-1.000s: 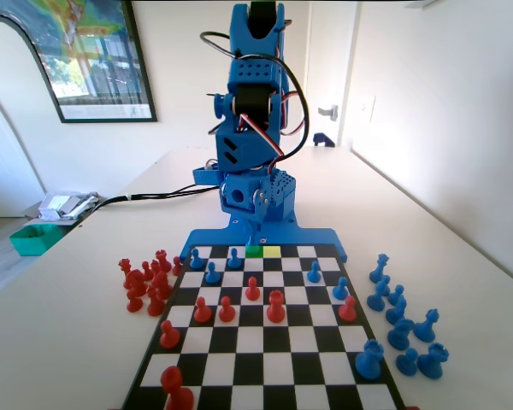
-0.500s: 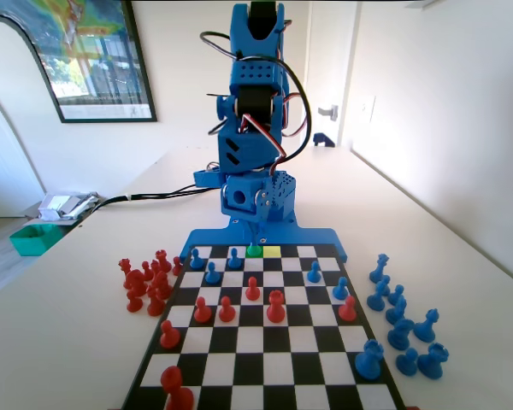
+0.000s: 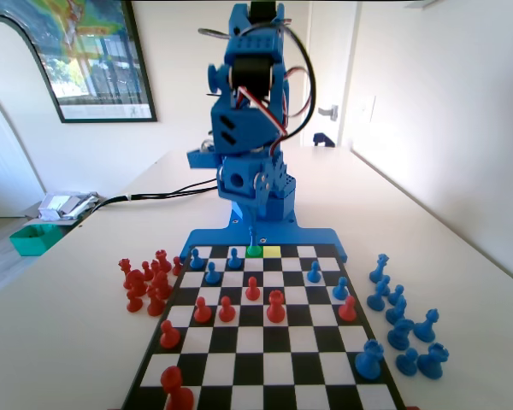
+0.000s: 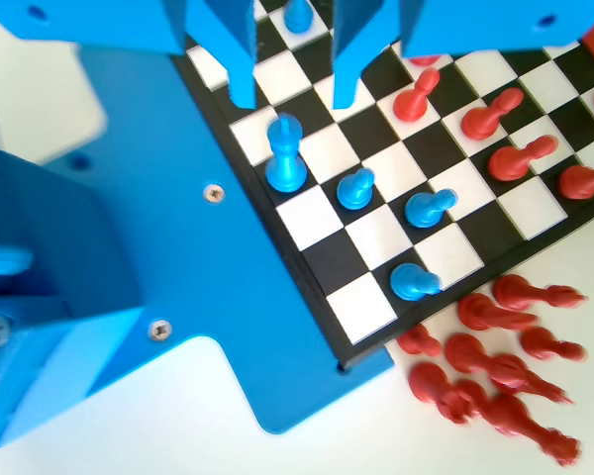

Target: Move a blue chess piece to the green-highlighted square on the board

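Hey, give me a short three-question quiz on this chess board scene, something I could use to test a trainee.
1. True or false: the gripper is shut on the blue chess piece.
2. In the fixed view, the cluster of red pieces standing off the board is on which side? A) left B) right C) the far end, behind the arm
3. Fill in: in the fixed view, the yellow square lies directly to the ___ of the green-highlighted square.

Key: 1. False: in the wrist view the jaws stand open, apart from the piece, which stands upright on the board's edge row. 2. A. 3. right.
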Robot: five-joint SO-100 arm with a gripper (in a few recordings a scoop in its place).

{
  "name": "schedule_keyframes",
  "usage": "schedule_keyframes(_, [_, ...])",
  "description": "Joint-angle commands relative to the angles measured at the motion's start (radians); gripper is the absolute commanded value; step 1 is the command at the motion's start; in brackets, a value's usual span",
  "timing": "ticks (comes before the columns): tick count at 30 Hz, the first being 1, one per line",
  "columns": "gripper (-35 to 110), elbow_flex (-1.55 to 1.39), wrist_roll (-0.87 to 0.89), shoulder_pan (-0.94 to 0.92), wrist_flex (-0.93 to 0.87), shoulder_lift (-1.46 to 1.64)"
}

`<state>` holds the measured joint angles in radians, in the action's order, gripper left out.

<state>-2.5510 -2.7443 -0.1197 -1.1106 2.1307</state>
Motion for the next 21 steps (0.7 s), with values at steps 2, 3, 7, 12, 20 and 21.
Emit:
schedule_keyframes(2, [1,0.150,0.032,-0.014,-0.109,0.028])
schedule_keyframes(3, [1,0.164,0.054,-0.011,-0.120,0.032])
schedule_keyframes(7, [1,0.213,0.256,0.034,-0.109,0.055])
schedule_keyframes(12, [1,0.336,0.520,0.067,-0.183,0.114])
schedule_keyframes(20, [1,0.552,0.779,0.089,-0.364,0.255])
schedule_keyframes(21, [1,0.568,0.798,0.089,-0.385,0.279])
